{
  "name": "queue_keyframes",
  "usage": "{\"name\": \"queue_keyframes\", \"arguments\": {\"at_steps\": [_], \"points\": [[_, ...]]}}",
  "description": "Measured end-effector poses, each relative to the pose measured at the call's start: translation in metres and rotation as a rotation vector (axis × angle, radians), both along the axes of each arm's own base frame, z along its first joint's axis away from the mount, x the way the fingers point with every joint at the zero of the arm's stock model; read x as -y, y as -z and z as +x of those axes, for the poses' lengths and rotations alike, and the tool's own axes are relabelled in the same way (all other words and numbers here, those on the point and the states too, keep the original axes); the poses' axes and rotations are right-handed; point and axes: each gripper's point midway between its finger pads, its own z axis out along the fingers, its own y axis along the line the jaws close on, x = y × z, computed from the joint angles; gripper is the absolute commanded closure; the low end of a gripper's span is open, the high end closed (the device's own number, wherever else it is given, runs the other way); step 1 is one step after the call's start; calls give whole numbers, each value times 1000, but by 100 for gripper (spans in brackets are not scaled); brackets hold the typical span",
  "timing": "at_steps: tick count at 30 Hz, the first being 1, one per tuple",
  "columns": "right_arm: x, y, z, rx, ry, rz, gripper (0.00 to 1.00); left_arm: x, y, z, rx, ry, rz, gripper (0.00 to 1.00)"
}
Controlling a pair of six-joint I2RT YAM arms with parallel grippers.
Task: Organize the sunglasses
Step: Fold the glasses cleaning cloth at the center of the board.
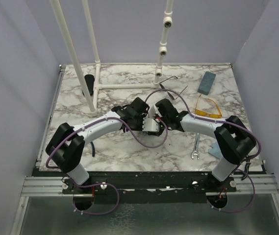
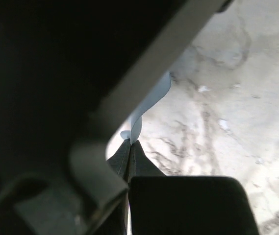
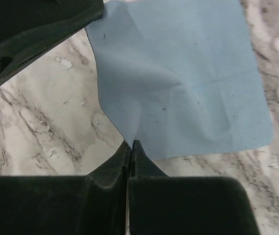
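The yellow-orange sunglasses (image 1: 208, 107) lie on the marble table right of centre. The thin dark wire-frame sunglasses (image 1: 171, 84) lie further back, near the white pipe stand. Both arms meet at the table's middle over a light blue cloth (image 1: 153, 126). My left gripper (image 1: 147, 126) (image 2: 130, 142) is shut on a thin edge of the cloth (image 2: 151, 100). Opposite it, my right gripper (image 1: 160, 124) (image 3: 131, 143) pinches a corner of the same cloth (image 3: 188, 83), which spreads out over the table beyond its fingertips. Neither gripper touches the sunglasses.
A blue-grey oblong case (image 1: 207, 82) lies at the back right. A black case (image 1: 88, 84) stands at the back left by the white pipe stand (image 1: 98, 83). A wrench (image 1: 196, 147) and a small blue scrap (image 1: 215, 152) lie near the right arm's elbow.
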Motion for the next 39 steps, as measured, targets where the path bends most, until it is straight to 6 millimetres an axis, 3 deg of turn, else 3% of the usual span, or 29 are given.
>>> {"name": "queue_keyframes", "arguments": {"at_steps": [7, 20, 27, 39], "points": [[-6, 15, -41, -94, -63, -17, 99, -11, 19, -43, -125, 3, 22, 100], [-7, 19, -79, -216, -72, 23, 99, -17, 38, -89, -295, 3, 27, 100], [-5, 21, -83, -244, -62, 12, 100, -16, 41, -93, -309, 5, 20, 100], [-3, 33, -74, -310, -21, -61, 100, -21, 49, -74, -229, 24, 77, 100]]}}
